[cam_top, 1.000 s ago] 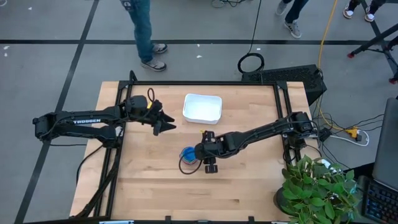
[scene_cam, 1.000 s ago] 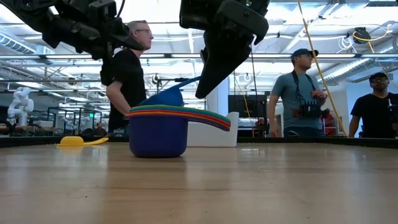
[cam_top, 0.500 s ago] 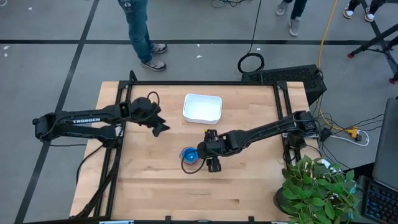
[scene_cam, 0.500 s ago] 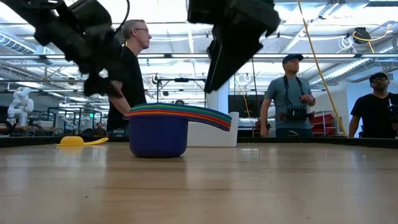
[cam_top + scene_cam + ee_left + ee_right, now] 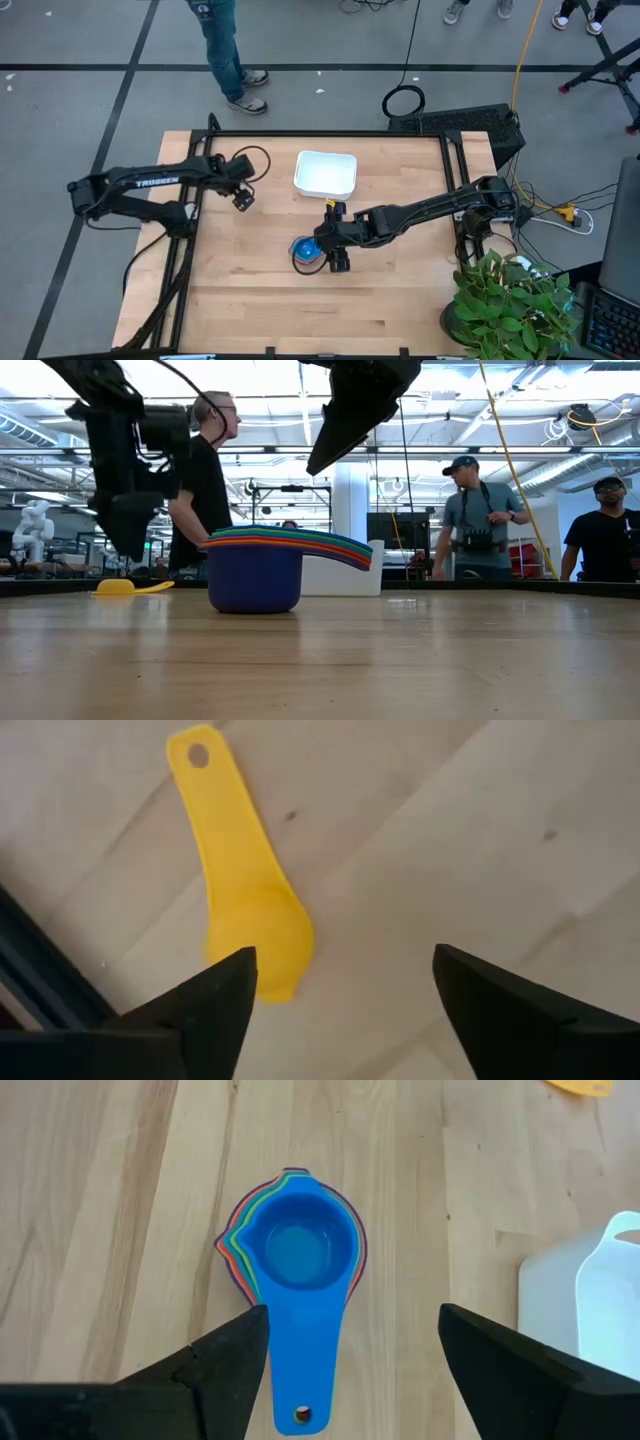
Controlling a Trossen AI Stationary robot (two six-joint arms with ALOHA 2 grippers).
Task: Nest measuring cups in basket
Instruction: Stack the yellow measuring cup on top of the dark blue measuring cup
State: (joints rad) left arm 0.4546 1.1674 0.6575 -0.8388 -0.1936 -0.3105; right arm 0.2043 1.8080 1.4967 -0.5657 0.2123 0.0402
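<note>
Six nested measuring cups form a stack (image 5: 303,249) (image 5: 255,575) standing on its base mid-table, with a navy bowl outermost and a blue cup (image 5: 298,1255) on top. The yellow cup (image 5: 240,890) (image 5: 125,587) lies alone on the wood near the far left. The white basket (image 5: 326,175) (image 5: 590,1295) stands at the far middle. My left gripper (image 5: 243,197) (image 5: 345,955) is open and points down above the yellow cup, hiding it in the high view. My right gripper (image 5: 335,252) (image 5: 353,1315) is open above the stack's handles.
Black frame rails (image 5: 195,170) run along the table's left, far and right edges. A potted plant (image 5: 510,300) stands at the near right corner. People (image 5: 480,510) stand beyond the far edge. Bare wood (image 5: 300,310) fills the near half.
My left gripper moved toward the table's left edge and tipped from level to pointing down over the yellow cup. The blue cup, tilted on top of the stack a second ago, now sits level in it. My right gripper rose a little above the stack.
</note>
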